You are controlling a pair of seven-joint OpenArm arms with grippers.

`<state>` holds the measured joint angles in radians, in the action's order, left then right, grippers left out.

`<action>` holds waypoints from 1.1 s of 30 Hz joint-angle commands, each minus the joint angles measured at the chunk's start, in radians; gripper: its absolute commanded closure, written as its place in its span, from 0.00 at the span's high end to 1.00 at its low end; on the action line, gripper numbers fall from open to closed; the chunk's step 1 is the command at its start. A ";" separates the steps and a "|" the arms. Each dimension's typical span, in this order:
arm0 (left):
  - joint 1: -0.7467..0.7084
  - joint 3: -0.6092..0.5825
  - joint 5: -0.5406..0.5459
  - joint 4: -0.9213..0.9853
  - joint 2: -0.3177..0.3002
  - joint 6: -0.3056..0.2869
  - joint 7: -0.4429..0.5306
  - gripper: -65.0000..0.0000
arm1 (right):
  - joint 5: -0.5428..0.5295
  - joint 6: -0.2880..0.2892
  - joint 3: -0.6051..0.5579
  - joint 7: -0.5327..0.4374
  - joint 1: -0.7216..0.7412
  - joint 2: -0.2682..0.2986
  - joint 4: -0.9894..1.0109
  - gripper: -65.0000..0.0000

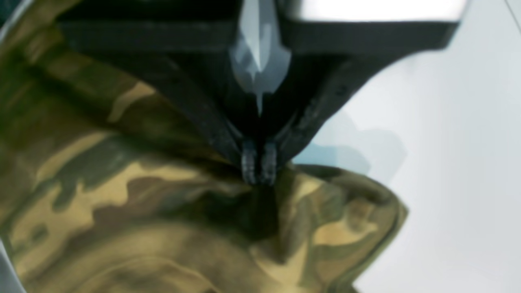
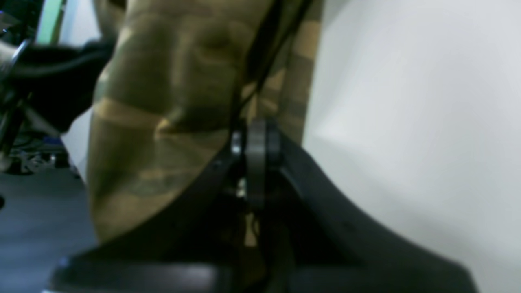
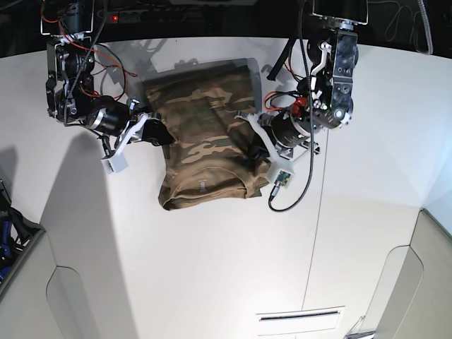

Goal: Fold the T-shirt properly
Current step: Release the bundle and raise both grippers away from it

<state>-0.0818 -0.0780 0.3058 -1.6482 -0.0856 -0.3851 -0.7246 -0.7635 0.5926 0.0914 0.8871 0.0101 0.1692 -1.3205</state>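
The T-shirt (image 3: 205,145) is being held up by both claws over the far middle of the white desk (image 3: 212,268), already doubled into a rough rectangle with the collar end showing toward the near edge, so the fold is looking mid-way, likely a lengthwise or sleeve fold being carried across. The left claw (image 1: 259,167) is pinching shut on a gathered ridge of the camouflage cloth at the shirt's edge, tips pressed together with fabric bunching under them. The right claw (image 2: 254,140) is also clamped on the T-shirt, cloth hanging taut away from its tips in the wrist view, both views blurry. In the base view each claw is sitting at one side of the shirt, about mid-length, cloth held up off the desk at both grips. Next move is probably calling for both arms to travel together at even height and lay the held edges down square, then let go; uneven pull could be skewing the stack. Near hem is looking rounded and slack, far edge straighter. Open room: plenty of bare desk on the near side and out to both sides; the far side is tight, with arm bases and cables (image 3: 92,63) crowding the back edge.
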 commanded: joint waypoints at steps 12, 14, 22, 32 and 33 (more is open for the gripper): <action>0.089 0.001 0.012 0.003 -0.022 0.000 -0.013 0.02 | 0.034 0.010 0.006 0.019 -0.008 -0.064 -0.036 0.00; 0.069 0.004 0.017 -0.045 -0.050 0.008 -0.028 0.02 | 0.041 0.010 0.016 0.056 -0.009 -0.064 -0.063 0.00; -0.168 0.087 0.047 -0.323 -0.135 0.007 -0.032 0.02 | 0.034 0.010 0.085 0.105 -0.100 -0.012 -0.254 0.00; -0.395 0.151 0.168 -0.545 -0.133 -0.056 -0.065 0.02 | -0.032 0.009 0.095 0.119 -0.142 0.072 -0.354 0.00; -0.417 0.151 0.164 -0.562 -0.133 -0.057 -0.065 0.02 | -0.030 0.009 0.098 0.125 -0.146 0.076 -0.354 0.00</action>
<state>-0.4950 0.0723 0.4614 -2.1929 -0.2142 -0.4412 -0.8066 -0.7723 0.5961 0.1825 1.0225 -0.1413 0.2356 -1.6562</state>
